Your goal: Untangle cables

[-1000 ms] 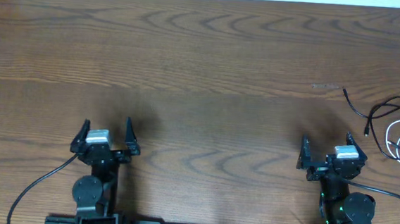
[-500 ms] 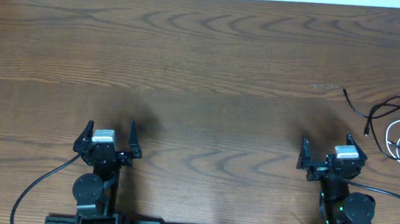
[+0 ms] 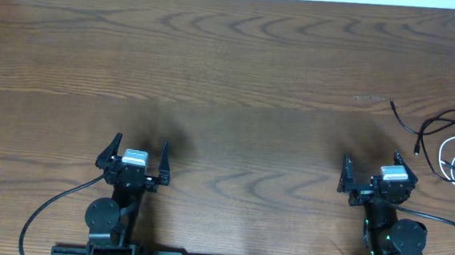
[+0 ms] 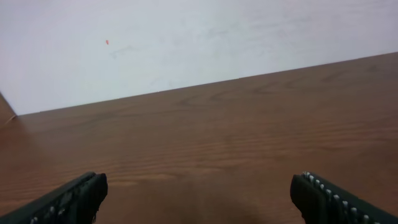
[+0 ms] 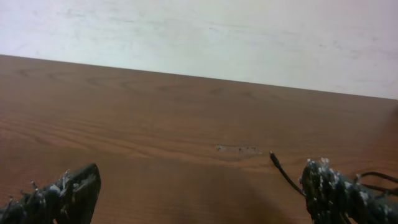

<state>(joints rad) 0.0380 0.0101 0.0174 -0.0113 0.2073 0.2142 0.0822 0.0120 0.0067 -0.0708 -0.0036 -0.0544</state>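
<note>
1. Cables: the black cable (image 3: pixel 445 119) and the white cable (image 3: pixel 441 158) lie on the wooden table (image 3: pixel 232 63) at its right edge, partly running out of the overhead picture.
2. One thin end of the black cable reaches left and far from the bundle, ending just right of a pale scuff (image 3: pixel 366 97) in the wood; a short plug end hangs down nearer the robot.
3. The white cable forms a loop on the near side of the black one, and the two cross or touch at the right edge. Its small plug points toward the near right.
4. The right gripper (image 3: pixel 372 158) sits near the table's near edge, left of the cables and apart from them, fingers spread wide and empty.
5. Its wrist view shows the black cable's end (image 5: pixel 283 171) just beyond the right finger.
6. The left gripper (image 3: pixel 141 143) is near the near-left side, well apart from the cables, fingers spread and empty over bare wood.
</note>
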